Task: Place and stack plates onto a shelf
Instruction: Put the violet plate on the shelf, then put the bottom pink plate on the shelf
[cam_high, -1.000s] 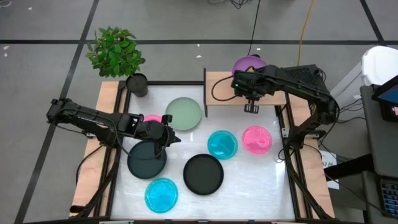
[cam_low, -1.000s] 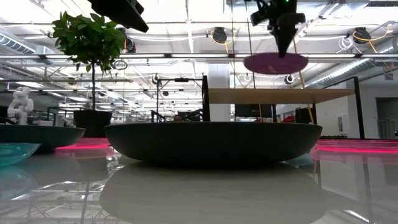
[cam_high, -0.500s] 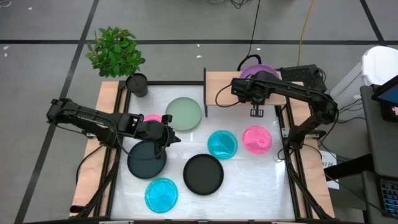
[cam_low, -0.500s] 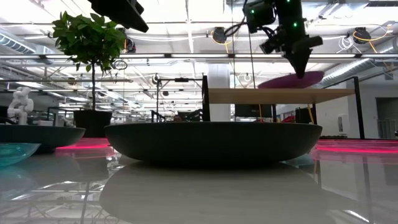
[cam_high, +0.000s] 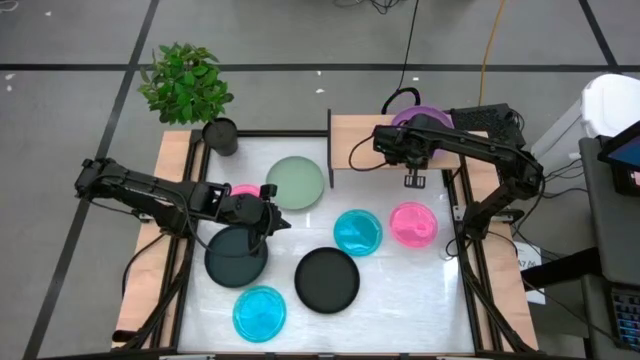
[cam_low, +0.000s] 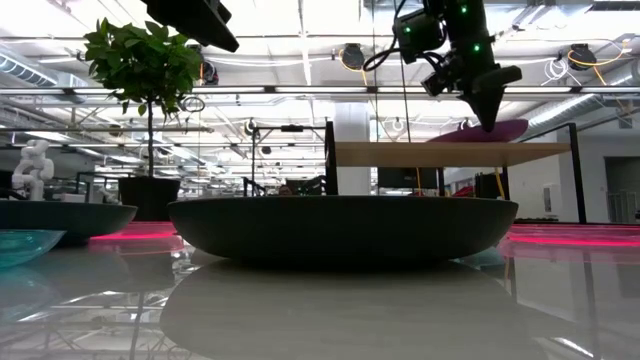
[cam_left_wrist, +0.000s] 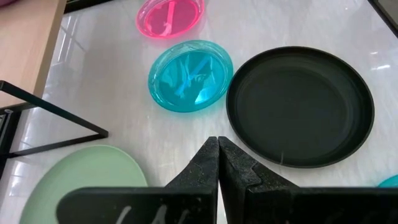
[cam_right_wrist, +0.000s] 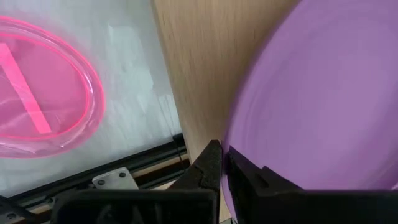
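The purple plate is on the light-wood shelf at the table's far right, tilted. My right gripper is shut on its rim. My left gripper hangs shut over the table's left half, between a dark plate and the pale green plate, touching nothing. On the tabletop lie a black plate, two cyan plates and a pink plate. The left arm half hides another pink one. My right gripper pinches the purple plate's rim between its two fingers, on the plate's right, near side. The fingers slant steeply down from above. The plate is tilted: its left edge is down on the shelf board and the held side is raised.
A plant in a small dark pot stands at the far left corner. The shelf's thin side panel rises at its left end. Black frame rails run along the table's sides. A dark plate fills the low view's foreground.
My right gripper has gone down and toward the table's right edge with the purple plate, tipping more steeply. The plate hung level above the shelf; now it is tilted, its left edge down on the board.
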